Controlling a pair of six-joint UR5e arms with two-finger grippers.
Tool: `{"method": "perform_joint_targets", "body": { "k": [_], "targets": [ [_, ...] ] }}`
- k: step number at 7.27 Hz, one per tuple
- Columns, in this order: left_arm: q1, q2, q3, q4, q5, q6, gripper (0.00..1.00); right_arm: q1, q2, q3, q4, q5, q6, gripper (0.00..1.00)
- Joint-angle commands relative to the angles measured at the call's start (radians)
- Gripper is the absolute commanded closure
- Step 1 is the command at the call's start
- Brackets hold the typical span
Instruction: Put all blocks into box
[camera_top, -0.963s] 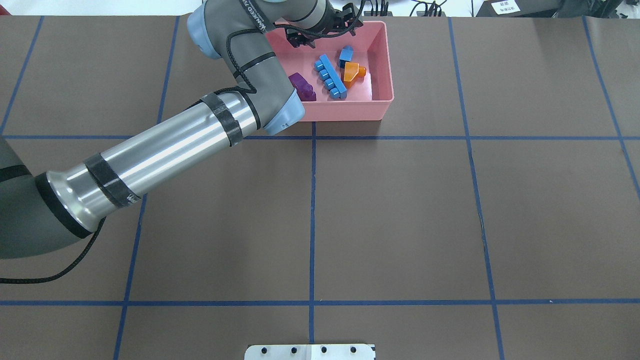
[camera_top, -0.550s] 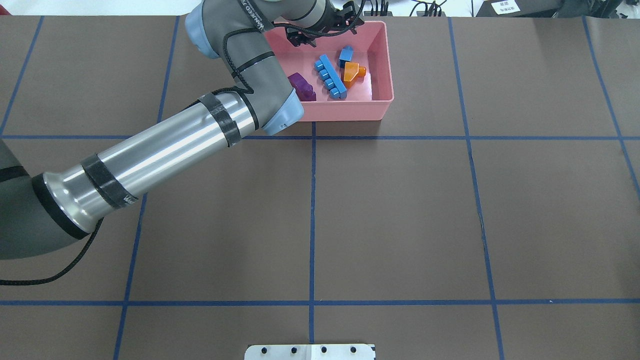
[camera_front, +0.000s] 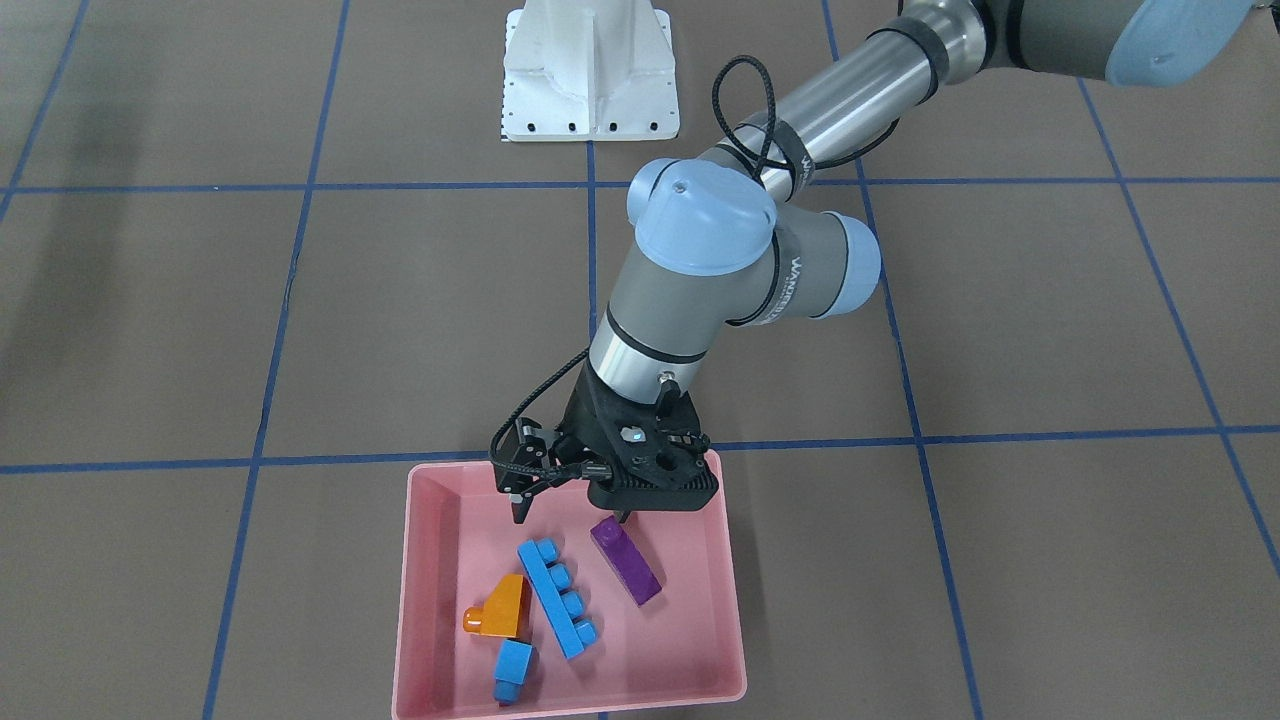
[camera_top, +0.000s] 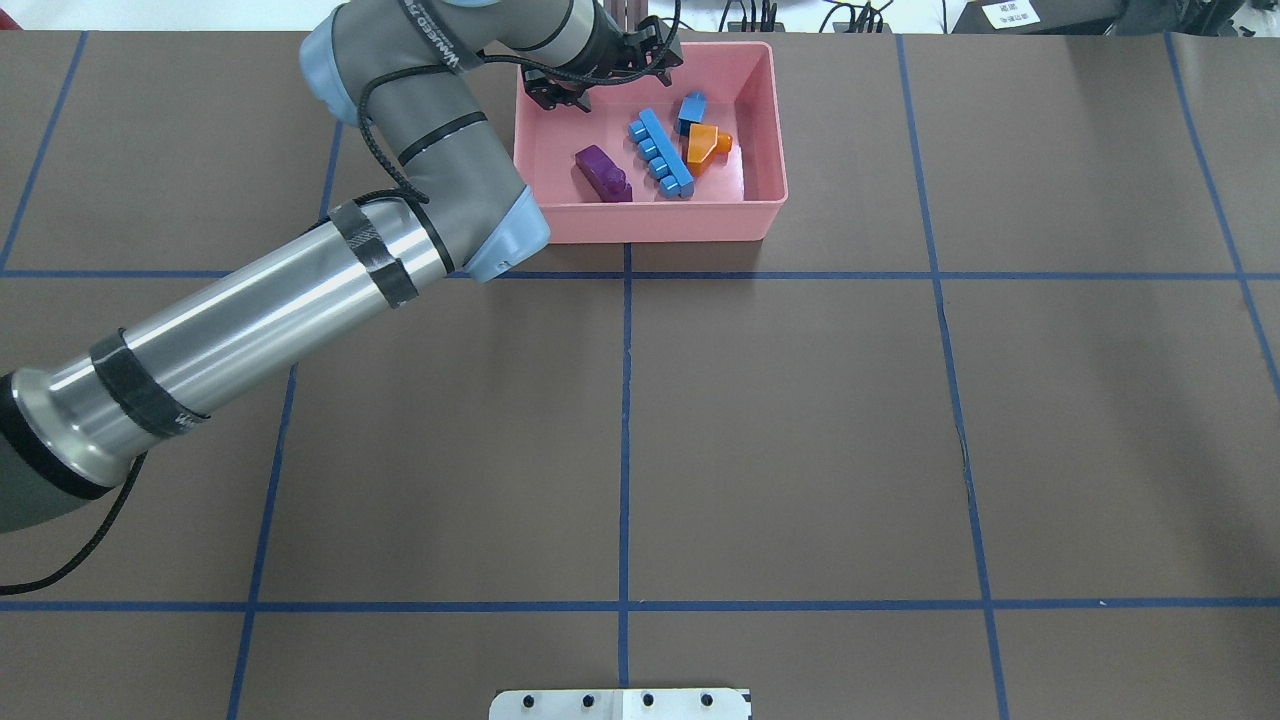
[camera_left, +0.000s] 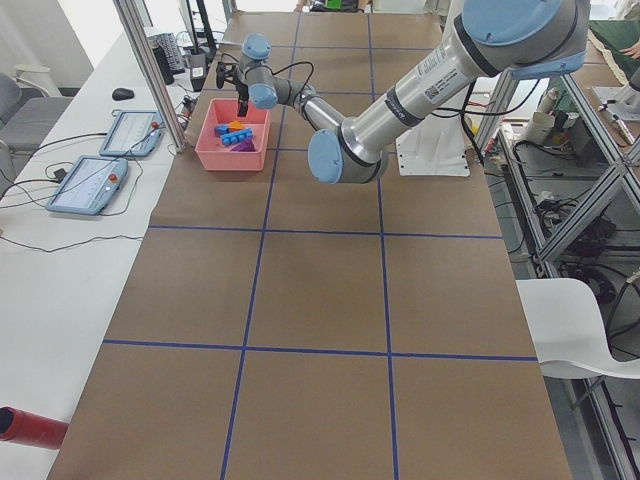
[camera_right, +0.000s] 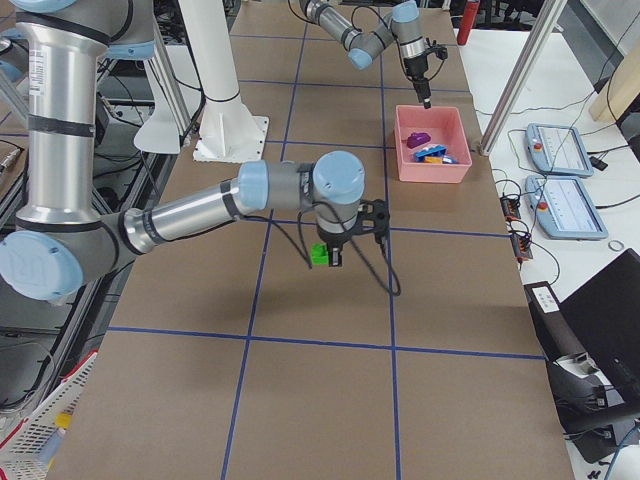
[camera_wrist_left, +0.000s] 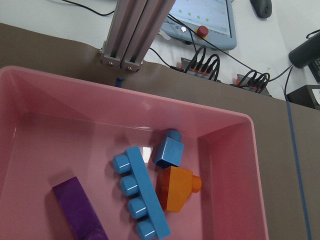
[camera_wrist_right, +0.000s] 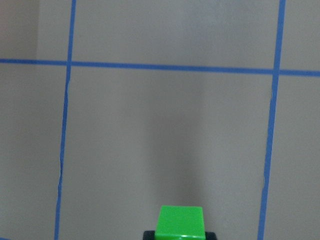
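Front-facing: my left gripper (camera_front: 572, 515), fingers apart and empty, hangs over the robot-side end of one shallow pink plastic tray (camera_front: 405, 600). Four plastic bricks lie inside: a narrow purple brick (camera_front: 626, 574) nearest my fingers, a long light-blue four-stud bar (camera_front: 557, 597), an orange sloped brick (camera_front: 505, 608) and a small light-blue cube (camera_front: 513, 668).

Exterior right: my right gripper (camera_right: 330, 258) is well apart from the tray.

Right wrist: it is clamped on one green plastic brick (camera_wrist_right: 180, 221).

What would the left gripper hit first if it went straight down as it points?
Likely the purple block or the long blue bar lying in the pink box; height is unclear, so perhaps the floor between them.
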Motion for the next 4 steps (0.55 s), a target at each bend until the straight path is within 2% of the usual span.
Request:
{"method": "perform_joint_targets", "body": {
  "k": [1,2,3,4],
  "targets": [
    [-0.124,0.159,-0.114,0.012,-0.133,0.068,0.0,-0.086,0.355,-0.09,-0.07,-0.021,0.266,1.0],
    [-0.183,0.27,-0.185,0.022,-0.168,0.175,0.0,-0.177,0.46,-0.116,-0.056,-0.028,0.418,1.0],
    [-0.241,0.356,-0.251,0.114,-0.176,0.345,0.0,-0.257,0.579,-0.167,-0.017,-0.076,0.555,1.0],
    [-0.286,0.425,-0.333,0.262,-0.173,0.521,0.0,-0.346,0.652,-0.211,0.046,-0.157,0.667,1.0]
  ]
}}
